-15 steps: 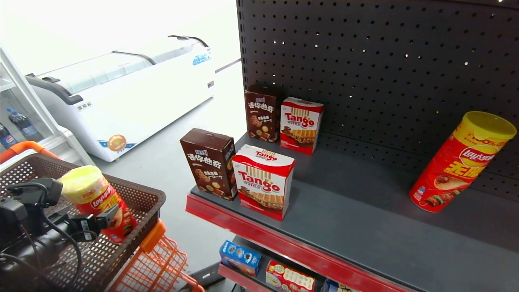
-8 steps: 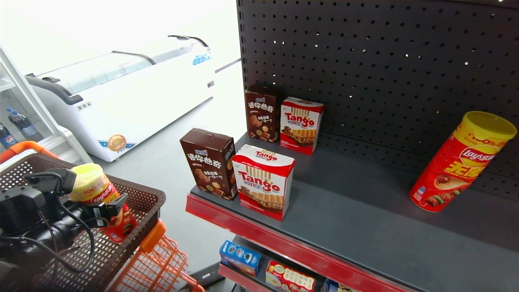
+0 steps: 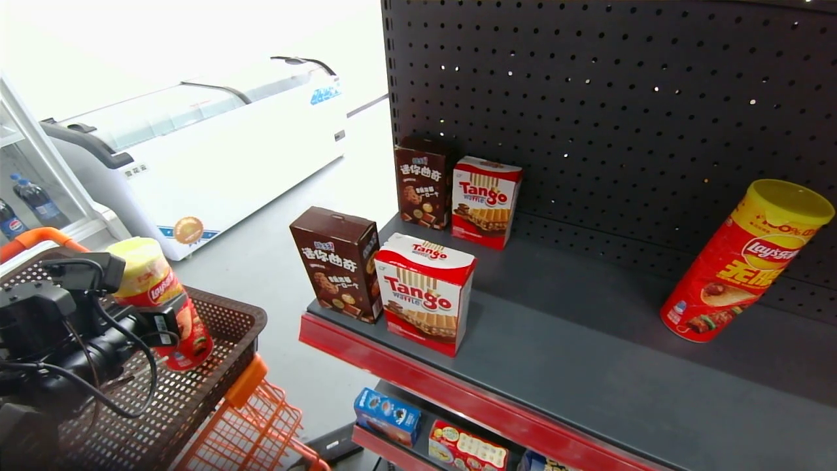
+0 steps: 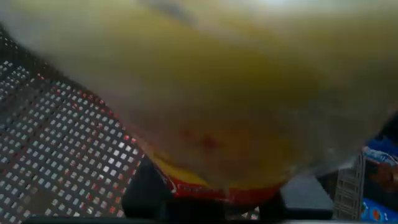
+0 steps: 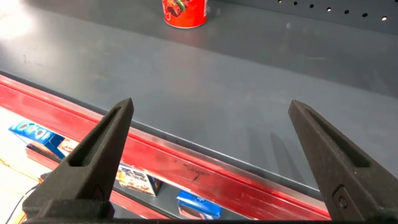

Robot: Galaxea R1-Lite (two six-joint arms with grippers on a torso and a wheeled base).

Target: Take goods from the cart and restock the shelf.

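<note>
Held item: red cylindrical chip can with a yellow lid (image 3: 153, 284), nearly upright in the basket, its base below the rim; up close it is a yellow-and-red blur (image 4: 211, 124).
Left end effector (image 3: 167, 327): closed around the lower half of the held can.
Right end effector (image 5: 210, 106): fingers spread wide, holding nothing, above the shelf's red front edge.
Basket: brown perforated plastic basket (image 3: 225, 317), seated on the orange wire cart (image 3: 261, 425).
Shelf: dark grey shelf board with a red front strip (image 3: 575, 353) (image 5: 249, 81), backed by black pegboard (image 3: 621, 98).
Shelf stock, right: second red chip can with a yellow lid (image 3: 745, 261) (image 5: 185, 12), standing alone near the pegboard.
Shelf stock, left front: brown biscuit box (image 3: 337, 261) just beside a red-and-white wafer box (image 3: 425, 294).
Shelf stock, left rear: second brown biscuit box (image 3: 422, 180) beside a second red-and-white wafer box (image 3: 485, 199).
Lower shelf: small blue snack pack (image 3: 387, 415).
Surroundings: white chest freezer (image 3: 196, 150), beyond the cart.
</note>
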